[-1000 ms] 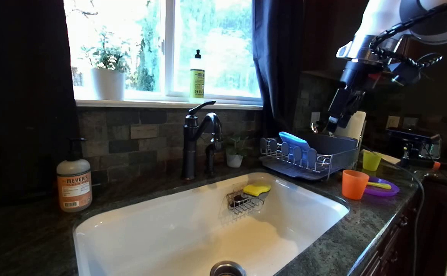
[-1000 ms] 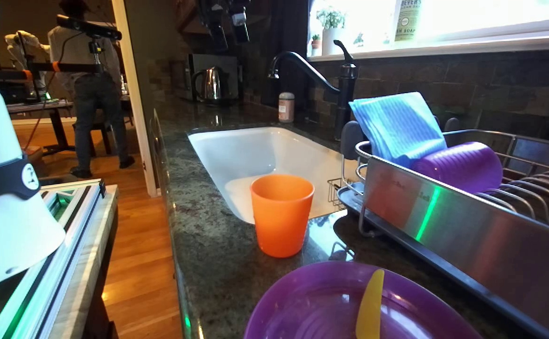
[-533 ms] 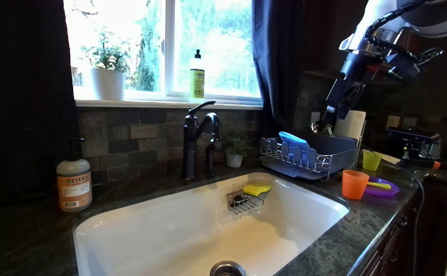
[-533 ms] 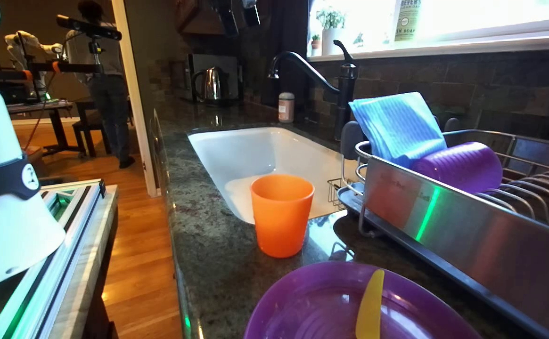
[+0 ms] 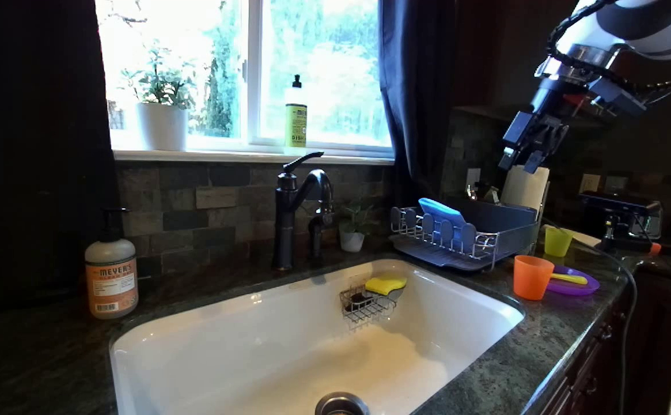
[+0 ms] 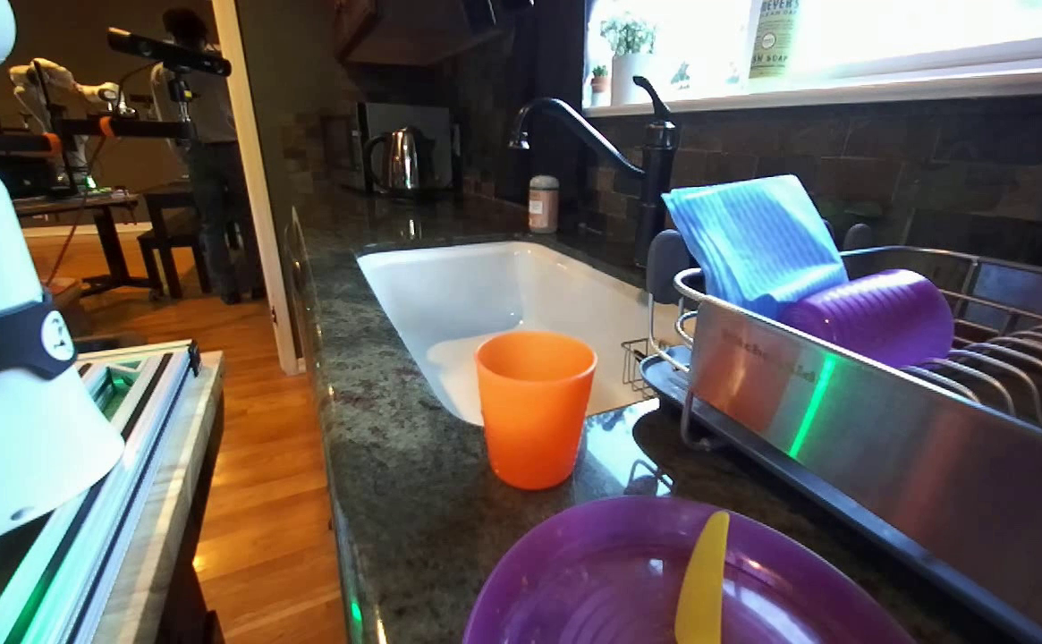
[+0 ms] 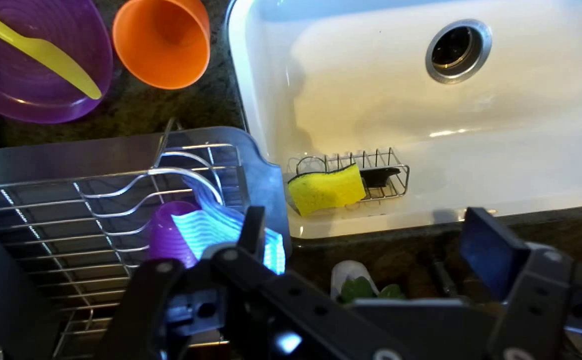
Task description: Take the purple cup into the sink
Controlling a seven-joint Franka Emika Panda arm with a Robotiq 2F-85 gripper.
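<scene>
Both jaws spread, the black two-fingered gripper (image 5: 520, 161) has risen, upper right of frame; the purple plastic cup (image 6: 878, 317) lies mid-right in the metal dish rack (image 6: 905, 474), grasp and white rectangular sink (image 5: 226, 346) presumably ahead.

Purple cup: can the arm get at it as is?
Likely yes: the gripper is open, and the purple cup lies on its side in the rack, partly bare from above. The blue cloth overlaps it in the wrist view and could snag.
</scene>
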